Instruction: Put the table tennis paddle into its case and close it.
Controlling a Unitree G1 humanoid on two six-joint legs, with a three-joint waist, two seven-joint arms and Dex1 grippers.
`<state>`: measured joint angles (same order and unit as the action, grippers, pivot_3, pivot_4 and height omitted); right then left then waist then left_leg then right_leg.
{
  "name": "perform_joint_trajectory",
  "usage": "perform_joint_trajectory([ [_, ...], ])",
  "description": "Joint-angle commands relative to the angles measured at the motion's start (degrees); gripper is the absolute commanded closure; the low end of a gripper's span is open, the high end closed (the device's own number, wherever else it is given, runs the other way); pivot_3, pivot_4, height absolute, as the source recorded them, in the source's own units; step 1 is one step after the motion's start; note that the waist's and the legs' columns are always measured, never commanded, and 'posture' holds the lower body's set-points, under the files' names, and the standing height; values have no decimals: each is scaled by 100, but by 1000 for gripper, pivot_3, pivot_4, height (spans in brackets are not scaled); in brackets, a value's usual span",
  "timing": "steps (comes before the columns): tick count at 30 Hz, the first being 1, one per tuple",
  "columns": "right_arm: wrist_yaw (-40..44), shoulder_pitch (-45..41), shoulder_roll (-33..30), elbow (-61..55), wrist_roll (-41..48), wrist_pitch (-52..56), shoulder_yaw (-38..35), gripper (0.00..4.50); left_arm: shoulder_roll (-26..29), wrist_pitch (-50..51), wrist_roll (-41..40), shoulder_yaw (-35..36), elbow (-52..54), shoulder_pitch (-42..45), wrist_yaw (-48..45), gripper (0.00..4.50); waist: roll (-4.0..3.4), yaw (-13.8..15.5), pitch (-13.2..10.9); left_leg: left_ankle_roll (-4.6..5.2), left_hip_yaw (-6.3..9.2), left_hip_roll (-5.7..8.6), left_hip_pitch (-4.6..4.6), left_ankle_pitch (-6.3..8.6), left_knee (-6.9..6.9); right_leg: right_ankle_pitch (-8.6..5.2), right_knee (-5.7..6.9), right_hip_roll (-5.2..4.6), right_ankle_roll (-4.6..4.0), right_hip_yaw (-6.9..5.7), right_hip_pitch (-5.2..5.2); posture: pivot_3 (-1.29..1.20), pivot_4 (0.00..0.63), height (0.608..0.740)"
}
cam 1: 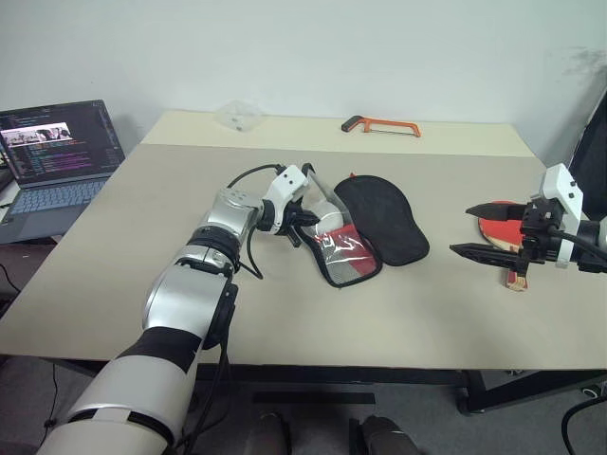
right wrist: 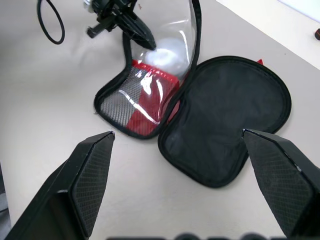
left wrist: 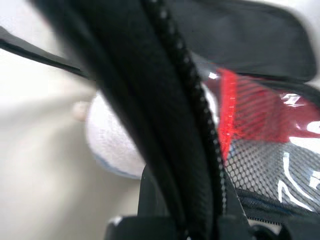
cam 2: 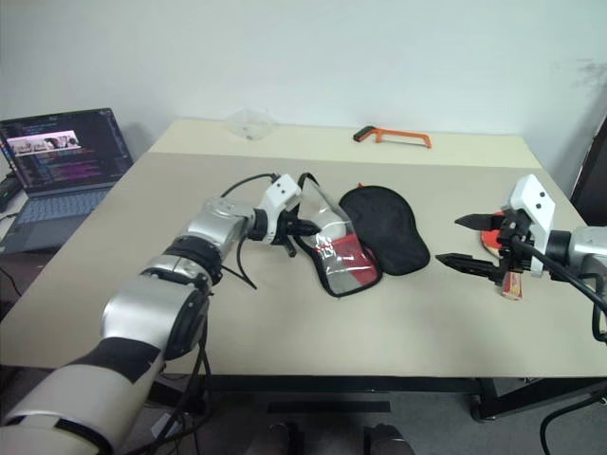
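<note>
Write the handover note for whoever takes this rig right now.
Left hand: shut on the black trim of the case, lifting the clear flap.
Right hand: open, holding nothing, hovering over the table near the table tennis paddle.
The case lies unzipped mid-table, black half flat. The paddle lies on the table by the right edge.
Done: case opened.
Left: pick up the paddle, put it in the case, close the case.

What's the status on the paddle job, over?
Left gripper shut on case's clear flap, lifting it. Right gripper open, empty. Paddle on table beneath right gripper, not yet cased. Nothing between.
</note>
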<state>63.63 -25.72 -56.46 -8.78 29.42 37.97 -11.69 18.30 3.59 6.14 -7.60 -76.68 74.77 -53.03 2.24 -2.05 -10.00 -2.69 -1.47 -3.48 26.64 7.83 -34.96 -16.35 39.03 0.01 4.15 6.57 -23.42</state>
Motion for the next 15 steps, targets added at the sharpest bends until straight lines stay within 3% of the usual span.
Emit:
perform_joint_trajectory([
  [1,-13,-43,-30,-119,75,-90,-91,0,-1,-149,362,-83,-22,238,811,4463,0,0,0,0,0,0,0,0,0,0,0,0,1,0,0,0,150,740],
  [11,-45,-112,75,-67,37,-150,33,0,-237,-534,607,-2,-33,279,1451,4463,0,6,0,0,0,1,-4,-1,-2,2,2,0,4,0,5,0,150,740],
  [14,-230,-207,175,28,-60,-197,109,0,-234,-569,642,4,-38,269,1527,3971,0,6,0,-1,0,0,-5,-1,-1,2,2,1,4,0,5,0,150,740],
  [15,-320,-250,215,71,-104,-192,137,0,-228,-581,660,1,-38,262,1556,3620,0,6,0,-1,0,1,-5,-1,-1,2,3,1,4,0,5,0,150,740],
])
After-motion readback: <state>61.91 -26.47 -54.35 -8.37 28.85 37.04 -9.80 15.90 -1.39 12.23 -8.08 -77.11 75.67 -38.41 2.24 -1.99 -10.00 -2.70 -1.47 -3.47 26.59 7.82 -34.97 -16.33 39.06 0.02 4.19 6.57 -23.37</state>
